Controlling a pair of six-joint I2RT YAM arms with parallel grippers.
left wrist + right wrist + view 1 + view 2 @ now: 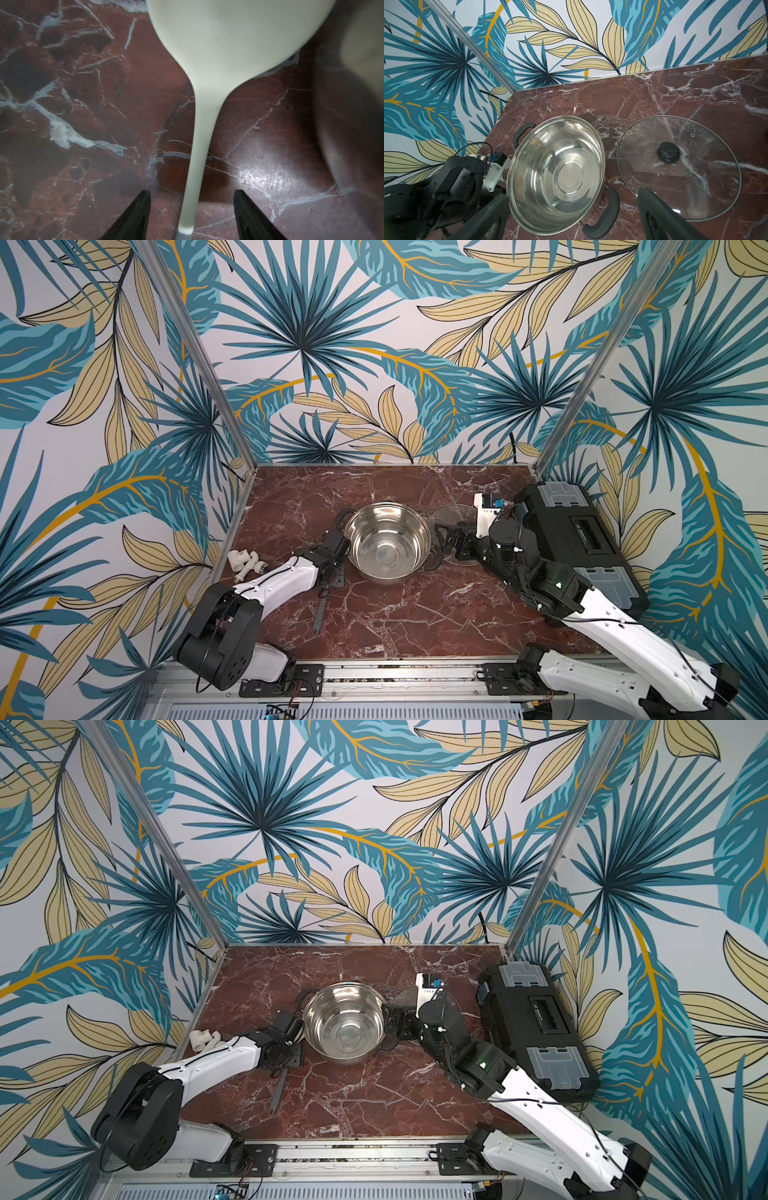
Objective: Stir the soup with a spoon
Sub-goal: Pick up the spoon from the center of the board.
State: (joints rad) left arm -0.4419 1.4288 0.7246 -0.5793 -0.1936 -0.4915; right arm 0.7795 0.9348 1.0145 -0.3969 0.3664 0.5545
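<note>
The left gripper (pixel 190 207), fingers spread, is straddling the spoon (pixel 204 128) lower centre; the right gripper (pixel 571 209), spread, is flanking the pot (pixel 556 172); the lid (pixel 679 168) is lying just beside it.

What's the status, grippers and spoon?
Left gripper open, fingers straddling spoon neck, no grip. Right gripper open beside pot. Lid off.

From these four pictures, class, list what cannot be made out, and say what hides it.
- Spoon bowl: hidden under the left arm in both top views; cut off by the edge in the left wrist view.
- Pot near wall: blurred in the left wrist view.
- Lid: partly behind the right end effector.
</note>
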